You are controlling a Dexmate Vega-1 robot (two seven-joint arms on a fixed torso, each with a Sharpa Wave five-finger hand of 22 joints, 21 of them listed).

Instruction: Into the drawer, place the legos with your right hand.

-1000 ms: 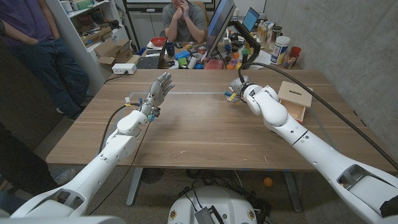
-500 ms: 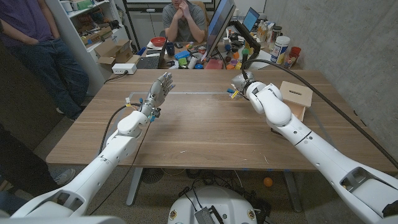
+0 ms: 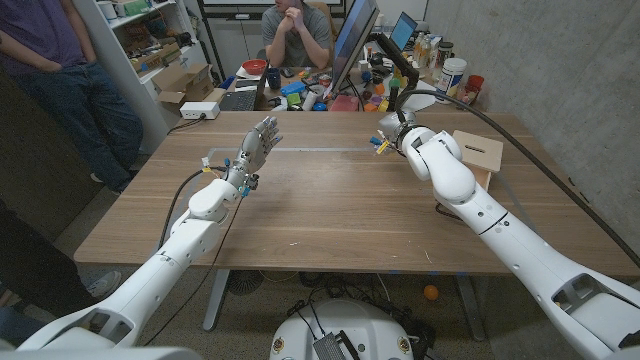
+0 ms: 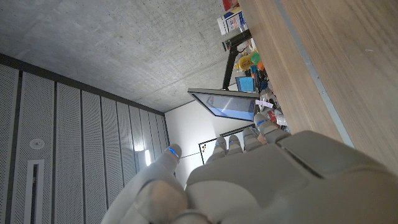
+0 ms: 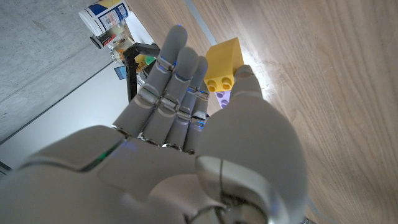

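Observation:
My right hand [image 3: 394,137] hovers above the far right part of the table, pinching a yellow lego [image 5: 224,63] between thumb and fingers; a purple lego [image 5: 222,98] shows just under it in the right wrist view. In the head view the legos [image 3: 380,143] peek out at the hand's left side. The wooden drawer box [image 3: 476,156] stands just right of that hand, near the table's right edge. My left hand [image 3: 258,142] is raised over the far left-middle of the table, fingers apart and holding nothing; its palm side shows in the left wrist view.
A pale tape line [image 3: 320,150] runs across the far part of the table. Behind the table's far edge stand a monitor [image 3: 352,40], a cluttered desk and a seated person [image 3: 296,30]. Another person [image 3: 60,70] stands at the far left.
My right hand has moved to the right and slightly farther back with the legos, closing on the drawer box. The left hand has stayed in place.

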